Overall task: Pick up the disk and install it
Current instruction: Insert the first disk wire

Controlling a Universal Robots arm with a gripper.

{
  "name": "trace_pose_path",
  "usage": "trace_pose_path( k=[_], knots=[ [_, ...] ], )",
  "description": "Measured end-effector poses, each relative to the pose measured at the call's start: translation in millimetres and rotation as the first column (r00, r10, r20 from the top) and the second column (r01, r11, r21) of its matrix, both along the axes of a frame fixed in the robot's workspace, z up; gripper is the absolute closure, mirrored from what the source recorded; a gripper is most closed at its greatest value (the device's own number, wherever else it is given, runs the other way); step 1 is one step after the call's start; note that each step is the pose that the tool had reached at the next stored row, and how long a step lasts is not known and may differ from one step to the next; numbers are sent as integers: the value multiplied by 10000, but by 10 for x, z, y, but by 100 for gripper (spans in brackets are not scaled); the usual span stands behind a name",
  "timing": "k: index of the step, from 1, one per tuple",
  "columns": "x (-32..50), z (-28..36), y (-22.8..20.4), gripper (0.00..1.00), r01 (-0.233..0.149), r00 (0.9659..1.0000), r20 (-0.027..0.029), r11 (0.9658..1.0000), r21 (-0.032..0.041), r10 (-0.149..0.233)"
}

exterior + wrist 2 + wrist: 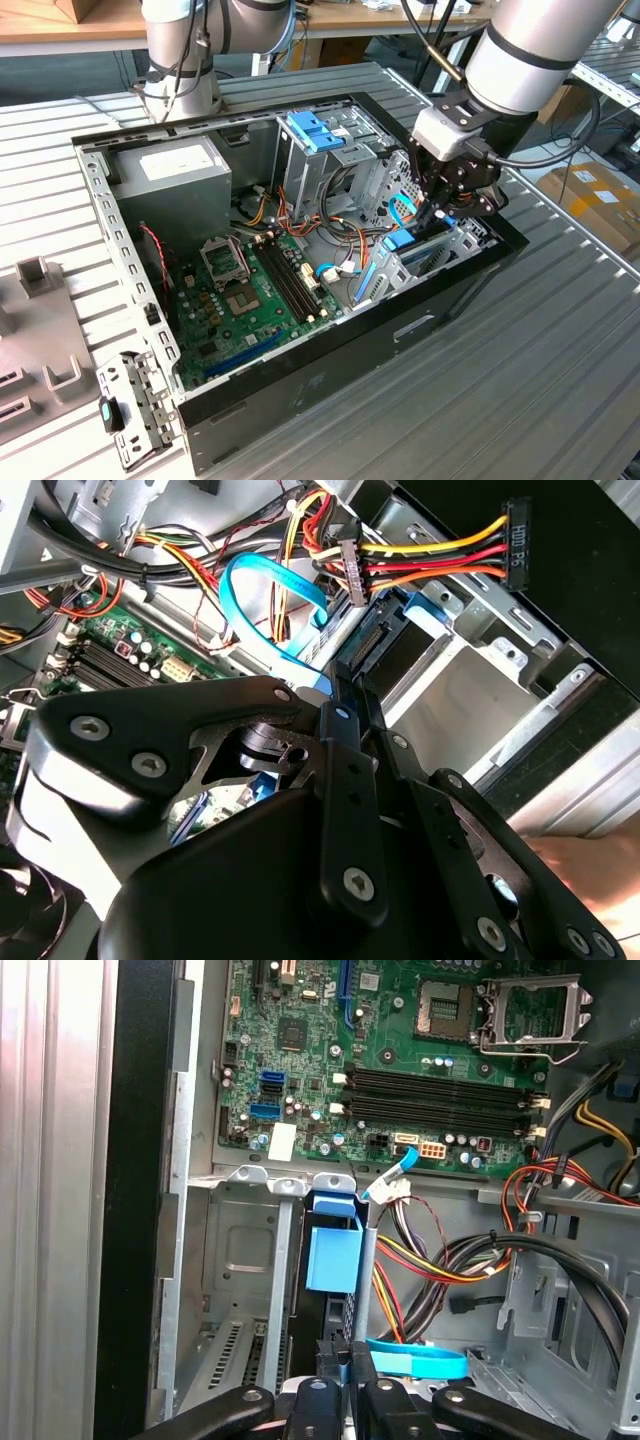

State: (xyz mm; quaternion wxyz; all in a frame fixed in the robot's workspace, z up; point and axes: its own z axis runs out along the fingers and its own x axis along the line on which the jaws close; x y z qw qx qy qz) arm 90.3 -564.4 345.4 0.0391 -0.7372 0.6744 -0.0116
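Note:
The disk (pixel 328 1322) stands on edge in the drive bay of the open computer case (pixel 330 360), capped at one end by a light-blue bracket (pixel 333 1250). In the second wrist view its connector end (pixel 368 645) lies just past my fingertips. My gripper (pixel 443 212) reaches down into the case at the exterior view's right, over that bay. In both wrist views the black fingers (pixel 330 1385) are drawn together at the disk's near end, so the gripper (pixel 345 1365) (pixel 338 685) is shut. A flat blue cable (pixel 420 1363) ends right at the tips; whether it is clamped, I cannot tell.
The green motherboard (pixel 240 300) covers part of the case floor, with a grey power supply box (pixel 170 170) at the back. Coloured wire bundles (pixel 420 565) hang close to the bay. Another arm's base (pixel 180 60) stands behind the case, and grey fixtures (pixel 40 330) lie at the exterior view's left.

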Motion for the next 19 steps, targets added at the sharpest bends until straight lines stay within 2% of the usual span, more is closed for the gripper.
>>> trace_pose_path(
  k=[19],
  knots=[
    [0,-44,-1,84,0,10000,0,10000,0,0]
  ],
)
